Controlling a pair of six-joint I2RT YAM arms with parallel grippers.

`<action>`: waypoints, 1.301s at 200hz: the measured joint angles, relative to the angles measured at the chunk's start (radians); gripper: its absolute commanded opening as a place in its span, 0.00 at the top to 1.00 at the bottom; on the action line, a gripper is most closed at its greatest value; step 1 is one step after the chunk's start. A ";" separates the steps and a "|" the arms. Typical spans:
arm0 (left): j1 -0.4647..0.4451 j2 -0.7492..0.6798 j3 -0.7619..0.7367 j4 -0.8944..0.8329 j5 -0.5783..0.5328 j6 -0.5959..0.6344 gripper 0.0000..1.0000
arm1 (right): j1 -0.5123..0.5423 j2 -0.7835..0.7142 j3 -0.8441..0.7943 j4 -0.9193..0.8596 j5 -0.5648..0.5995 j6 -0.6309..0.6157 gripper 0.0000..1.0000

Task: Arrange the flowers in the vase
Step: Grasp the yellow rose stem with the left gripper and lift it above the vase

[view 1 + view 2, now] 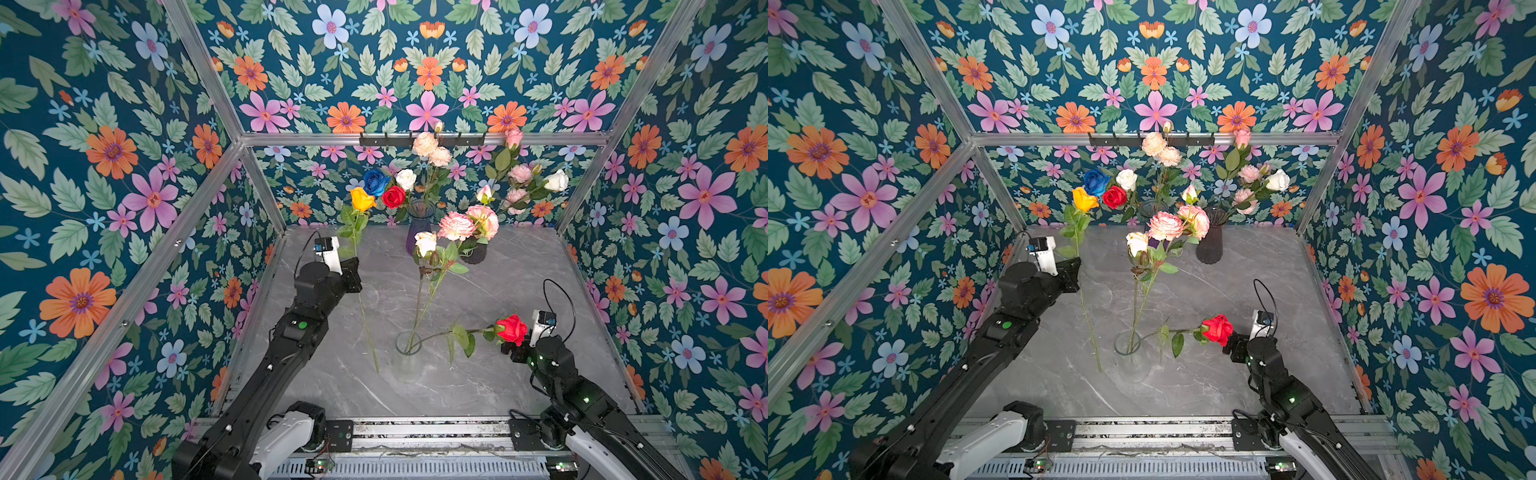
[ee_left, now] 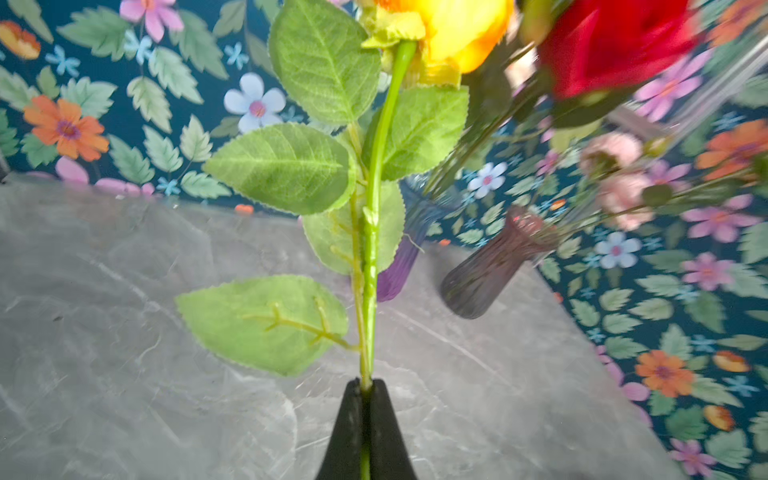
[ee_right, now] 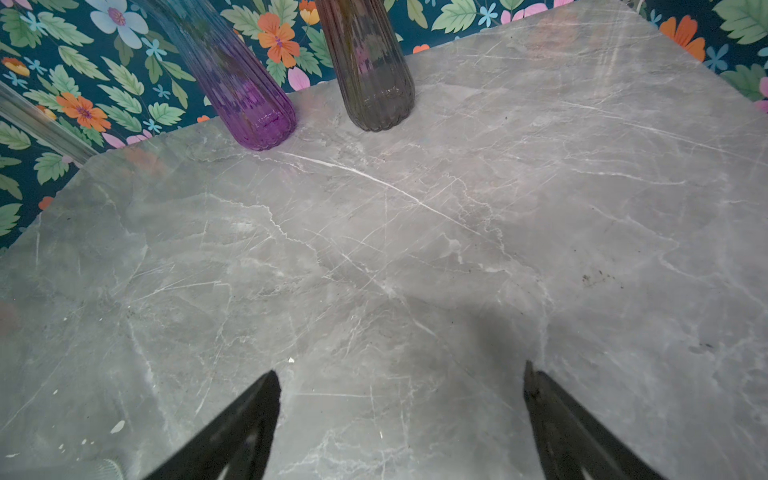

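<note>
The left gripper [image 2: 365, 388] is clenched on the green stem of a yellow rose [image 2: 376, 166]. The rose is held upright over the grey tabletop [image 1: 519, 291], and its stem end is seen just left of the clear vase [image 1: 409, 353]. The right gripper [image 3: 401, 370] is spread wide with nothing between its fingers, close beside the head of a red rose [image 1: 512, 328]. That rose is leaned out of the clear vase, where a white rose [image 1: 426, 243] and a pink peony stem [image 1: 455, 226] are also stood. Other flowers [image 1: 376, 182] are held in a purple vase [image 1: 417, 222] and a dark vase [image 1: 473, 255] at the back.
</note>
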 measured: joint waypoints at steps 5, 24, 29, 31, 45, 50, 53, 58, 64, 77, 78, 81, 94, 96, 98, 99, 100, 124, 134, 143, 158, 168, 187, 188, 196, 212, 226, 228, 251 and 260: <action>0.000 -0.021 0.000 0.015 0.022 -0.014 1.00 | 0.000 0.000 0.000 0.000 -0.001 -0.001 0.07; -0.001 -0.085 -0.002 0.076 0.111 -0.060 1.00 | 0.000 -0.001 -0.003 0.003 -0.003 -0.003 0.07; -0.002 -0.098 -0.002 0.098 0.136 -0.076 1.00 | 0.000 -0.001 -0.003 0.004 -0.004 -0.003 0.07; -0.002 -0.102 -0.002 0.106 0.146 -0.081 1.00 | 0.000 0.000 -0.004 0.004 -0.005 -0.003 0.07; -0.009 -0.123 -0.004 0.176 0.205 -0.130 1.00 | 0.000 0.000 -0.005 0.004 -0.006 -0.003 0.07; -0.012 -0.129 -0.006 0.204 0.223 -0.151 1.00 | 0.000 0.000 -0.005 0.005 -0.006 -0.003 0.07; -0.015 -0.132 -0.008 0.225 0.233 -0.162 1.00 | 0.000 0.001 -0.005 0.005 -0.006 -0.003 0.07; -0.021 -0.135 -0.012 0.254 0.243 -0.180 1.00 | 0.000 0.002 -0.005 0.007 -0.006 -0.003 0.07; -0.029 -0.136 -0.015 0.288 0.257 -0.204 1.00 | 0.000 0.005 -0.005 0.008 -0.006 -0.003 0.07; -0.052 -0.133 -0.017 0.344 0.281 -0.236 1.00 | 0.000 0.012 -0.005 0.013 -0.006 -0.004 0.07; -0.055 -0.132 -0.017 0.350 0.283 -0.238 1.00 | 0.000 0.013 -0.005 0.013 -0.006 -0.004 0.07; -0.061 -0.131 -0.017 0.361 0.288 -0.246 1.00 | 0.000 0.014 -0.005 0.016 -0.006 -0.004 0.07; -0.090 -0.127 -0.017 0.407 0.301 -0.258 1.00 | 0.000 0.024 -0.005 0.027 -0.006 -0.005 0.07; -0.093 -0.127 -0.017 0.410 0.303 -0.260 1.00 | 0.000 0.026 -0.005 0.028 -0.006 -0.005 0.07; -0.098 -0.126 -0.016 0.416 0.305 -0.263 1.00 | 0.000 0.027 -0.005 0.029 -0.006 -0.005 0.07; -0.101 -0.126 -0.016 0.419 0.306 -0.265 1.00 | 0.000 0.029 -0.005 0.029 -0.007 -0.005 0.07; -0.102 -0.126 -0.016 0.421 0.306 -0.265 1.00 | 0.000 0.029 -0.005 0.030 -0.007 -0.006 0.07; -0.147 -0.120 -0.015 0.465 0.308 -0.270 1.00 | 0.000 0.037 -0.005 0.032 -0.008 -0.008 0.07; -0.165 -0.120 -0.012 0.475 0.307 -0.265 1.00 | 0.000 0.036 -0.005 0.037 -0.009 -0.014 0.07; -0.181 -0.123 -0.006 0.480 0.303 -0.250 1.00 | 0.000 0.031 -0.005 0.040 -0.010 -0.014 0.07; -0.204 -0.136 0.010 0.484 0.287 -0.224 1.00 | 0.000 0.021 -0.005 0.042 -0.011 -0.015 0.07; -0.216 -0.142 0.026 0.491 0.274 -0.199 1.00 | 0.000 0.015 -0.006 0.042 -0.017 -0.015 0.07; -0.224 -0.141 0.043 0.517 0.248 -0.162 1.00 | 0.000 0.007 -0.008 0.044 -0.017 -0.015 0.07; -0.224 -0.140 0.043 0.519 0.246 -0.159 1.00 | 0.000 0.007 -0.008 0.044 -0.017 -0.015 0.07; -0.225 -0.134 0.044 0.531 0.237 -0.142 1.00 | 0.000 0.006 -0.009 0.044 -0.017 -0.018 0.07; -0.229 -0.119 0.041 0.553 0.225 -0.125 1.00 | 0.000 0.005 -0.009 0.044 -0.025 -0.019 0.07; -0.233 -0.104 0.028 0.570 0.217 -0.113 1.00 | 0.000 0.003 -0.009 0.044 -0.028 -0.019 0.07; -0.234 -0.102 0.025 0.570 0.216 -0.111 1.00 | 0.000 0.003 -0.009 0.044 -0.028 -0.019 0.07; -0.242 -0.096 0.008 0.591 0.203 -0.082 1.00 | 0.000 -0.002 -0.011 0.044 -0.028 -0.020 0.07; -0.245 -0.097 0.007 0.606 0.200 -0.064 1.00 | 0.000 -0.002 -0.011 0.045 -0.029 -0.022 0.07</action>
